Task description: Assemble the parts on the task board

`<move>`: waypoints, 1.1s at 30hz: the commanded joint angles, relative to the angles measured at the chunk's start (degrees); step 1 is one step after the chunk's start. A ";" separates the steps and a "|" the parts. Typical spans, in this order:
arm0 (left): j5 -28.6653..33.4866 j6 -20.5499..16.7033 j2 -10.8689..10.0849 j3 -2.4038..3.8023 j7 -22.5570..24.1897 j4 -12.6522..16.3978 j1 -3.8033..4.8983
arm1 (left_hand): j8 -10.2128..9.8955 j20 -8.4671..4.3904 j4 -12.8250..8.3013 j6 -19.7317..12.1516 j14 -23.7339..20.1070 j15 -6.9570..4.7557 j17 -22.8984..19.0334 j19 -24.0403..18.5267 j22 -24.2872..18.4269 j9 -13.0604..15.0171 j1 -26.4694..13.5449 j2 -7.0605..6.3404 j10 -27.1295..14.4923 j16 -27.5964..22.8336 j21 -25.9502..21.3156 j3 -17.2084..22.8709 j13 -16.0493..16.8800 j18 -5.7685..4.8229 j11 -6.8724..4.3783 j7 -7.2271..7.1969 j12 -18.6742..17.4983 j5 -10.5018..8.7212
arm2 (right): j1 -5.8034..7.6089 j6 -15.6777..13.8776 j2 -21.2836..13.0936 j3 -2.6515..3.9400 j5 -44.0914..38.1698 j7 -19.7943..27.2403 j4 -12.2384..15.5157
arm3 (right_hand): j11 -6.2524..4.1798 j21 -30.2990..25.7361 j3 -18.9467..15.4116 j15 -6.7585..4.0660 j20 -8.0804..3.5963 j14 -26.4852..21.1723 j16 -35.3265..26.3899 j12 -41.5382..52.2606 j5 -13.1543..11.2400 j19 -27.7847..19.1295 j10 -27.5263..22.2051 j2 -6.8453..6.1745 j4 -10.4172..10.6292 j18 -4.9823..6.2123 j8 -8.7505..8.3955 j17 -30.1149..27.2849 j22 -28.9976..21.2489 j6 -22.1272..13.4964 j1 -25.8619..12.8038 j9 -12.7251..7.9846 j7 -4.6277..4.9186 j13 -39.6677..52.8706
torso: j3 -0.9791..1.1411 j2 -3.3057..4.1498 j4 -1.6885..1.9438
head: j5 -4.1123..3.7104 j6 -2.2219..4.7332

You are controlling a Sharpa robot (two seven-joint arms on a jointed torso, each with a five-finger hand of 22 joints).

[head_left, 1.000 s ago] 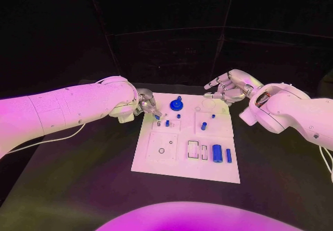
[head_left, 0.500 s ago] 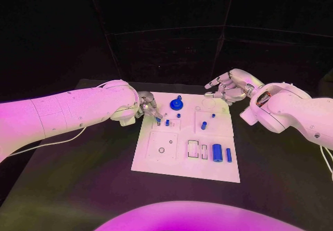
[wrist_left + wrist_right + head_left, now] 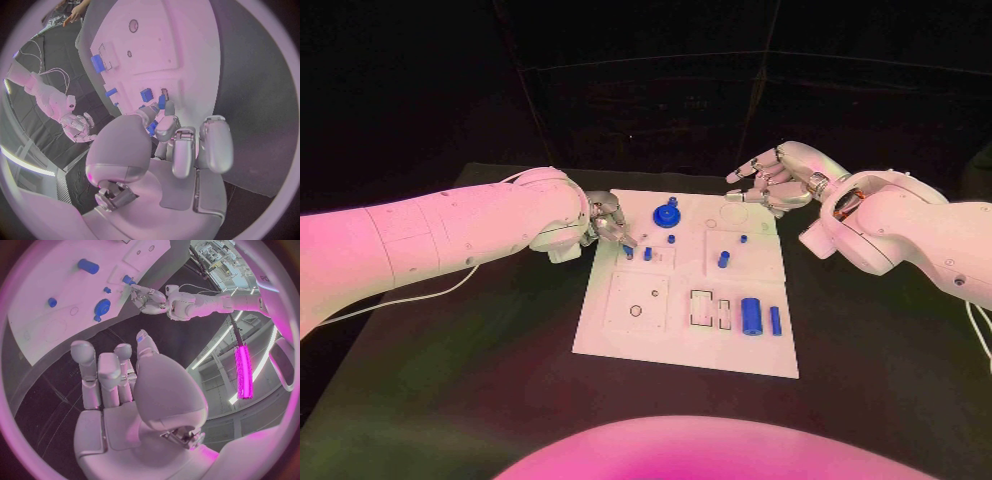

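Note:
The white task board (image 3: 678,345) lies in the middle of the black table. My left hand (image 3: 606,222) hovers over the board's far left corner and pinches a small blue peg (image 3: 629,251) between thumb and a finger; the left wrist view shows the peg (image 3: 153,128) at the fingertips, close above the board (image 3: 187,45). On the board stand a blue knob (image 3: 666,215), a short blue peg (image 3: 724,261), a fat blue cylinder (image 3: 751,317) and a slim blue bar (image 3: 775,321). My right hand (image 3: 769,180) hangs beyond the far right corner, fingers apart, holding nothing.
Several empty sockets and cut-outs mark the board, among them a round hole (image 3: 636,311) and rectangular slots (image 3: 704,309). Bare black table (image 3: 473,370) surrounds the board. A cable (image 3: 401,295) trails under my left arm.
My left hand has shifted slightly toward the board and lowered the small blue peg closer to its far left corner. The right hand has stayed where it was.

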 commanded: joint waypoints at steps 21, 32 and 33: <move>-0.31 2.99 0.07 0.02 -0.99 0.03 -0.31 | 0.22 -0.45 -4.38 -0.02 6.05 -0.53 15.10 -0.02 0.01 0.05 0.51 -0.16 0.10 0.18 -0.27 4.68 -0.12 0.34 -0.12 -0.49 -0.22 0.20 | 0.11 0.43 0.07 0.03 0.16 0.42 0.00 | 0.00 -0.17 -0.07 0.03 0.09 0.23 -0.14 0.08 0.25 -0.29 -0.34 0.41 0.29 0.51 0.24 0.05 -0.06 -0.43 0.23 0.08 -0.06 -0.01 | 0.02 -0.05 0.04 | -0.06 -0.36; -0.31 3.10 -0.12 0.02 -0.87 0.36 -0.31 | 0.26 -0.46 -4.50 -0.01 6.05 -0.55 15.10 0.02 0.11 0.05 0.54 -0.27 0.12 0.18 -0.21 4.85 -0.13 0.32 -0.14 -0.51 -0.23 0.19 | 0.10 0.46 0.13 0.03 0.16 0.45 -0.08 | 0.00 -0.17 -0.07 0.03 0.09 0.23 -0.14 0.08 0.25 -0.29 -0.34 0.41 0.29 0.51 0.24 0.05 -0.06 -0.43 0.23 0.08 -0.06 -0.01 | 0.02 -0.02 0.00 | 0.06 -0.41; -0.31 3.09 -0.13 0.02 -0.87 0.34 -0.31 | 0.26 -0.46 -4.50 -0.01 6.05 -0.55 15.10 0.02 0.11 0.05 0.54 -0.27 0.12 0.18 -0.21 4.85 -0.13 0.32 -0.14 -0.51 -0.23 0.19 | 0.10 0.46 0.13 0.03 0.16 0.46 -0.09 | 0.00 -0.17 -0.07 0.03 0.09 0.23 -0.14 0.08 0.25 -0.29 -0.34 0.41 0.29 0.51 0.24 0.05 -0.06 -0.43 0.23 0.08 -0.06 -0.01 | 0.01 -0.03 0.00 | 0.06 -0.41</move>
